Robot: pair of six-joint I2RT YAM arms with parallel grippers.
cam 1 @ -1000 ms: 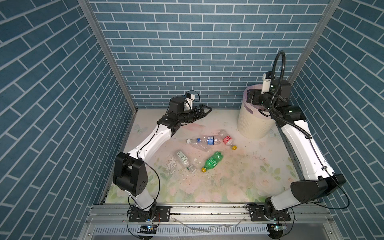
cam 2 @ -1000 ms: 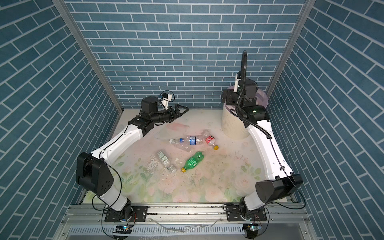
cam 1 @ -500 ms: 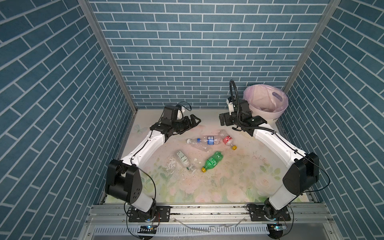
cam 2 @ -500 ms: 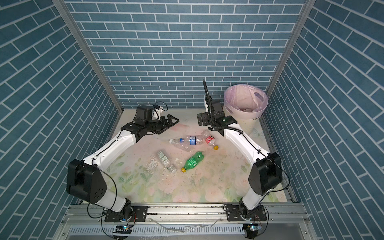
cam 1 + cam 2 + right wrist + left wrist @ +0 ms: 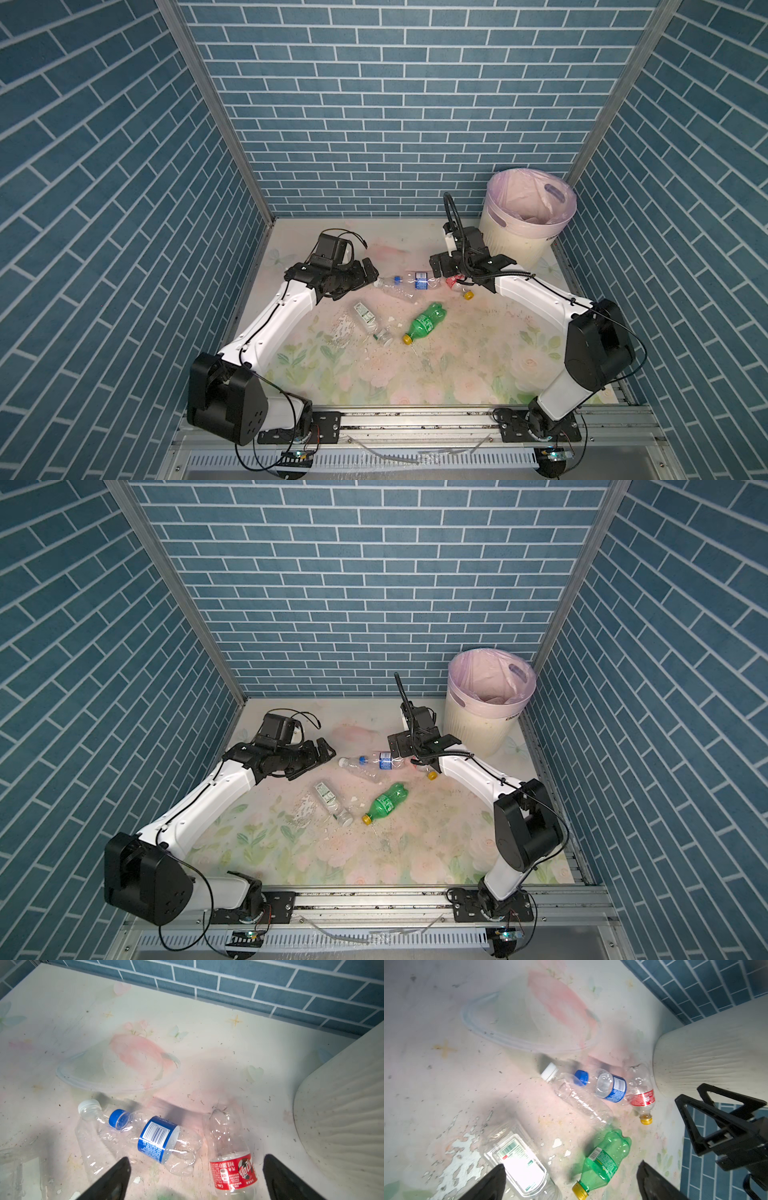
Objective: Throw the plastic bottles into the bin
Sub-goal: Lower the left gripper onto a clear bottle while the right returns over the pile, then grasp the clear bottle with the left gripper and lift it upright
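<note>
Blue brick-pattern walls (image 5: 395,104) enclose a worn floral table (image 5: 457,365). The cream ribbed bin (image 5: 517,243), lined with a pale pink bag (image 5: 523,195), stands in the far right corner. Dark lettering on its rim is too small for me to read.

5 plastic bottles (image 5: 428,324) lie loose on the table. The green bottle (image 5: 604,1159), with a yellow cap, reads "Sprite". The red-label bottle (image 5: 232,1169), nearest the bin, carries white Chinese script and "300". The blue-label bottle (image 5: 160,1140) shows a barcode and lies against a clear bottle (image 5: 93,1132) with a white cap. A flat bottle (image 5: 519,1157) has a blurred white and green label.

My left gripper (image 5: 571,1164) hangs spread wide and empty near the white cap. My right gripper (image 5: 196,1157) is spread wide and empty above the red-label and blue-label bottles.
</note>
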